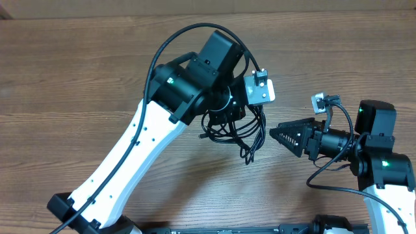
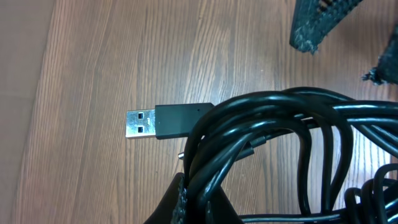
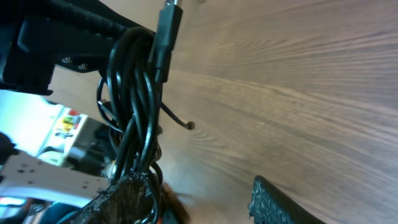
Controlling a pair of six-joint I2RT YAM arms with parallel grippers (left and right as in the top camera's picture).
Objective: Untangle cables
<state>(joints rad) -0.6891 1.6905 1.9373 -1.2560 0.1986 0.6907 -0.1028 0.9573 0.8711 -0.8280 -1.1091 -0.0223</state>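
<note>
l gripper (image 2: 193, 208) tight on cables (image 2: 280, 112), r gripper (image 3: 199, 202) wide, just beside

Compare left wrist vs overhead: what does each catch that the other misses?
Left wrist only: the USB plug, silver tip clear, sticking out left of the bundle. Overhead only: the left arm and right arm whole, with the tangle hanging between them. Both: the looped black cables and the wooden table.
</note>
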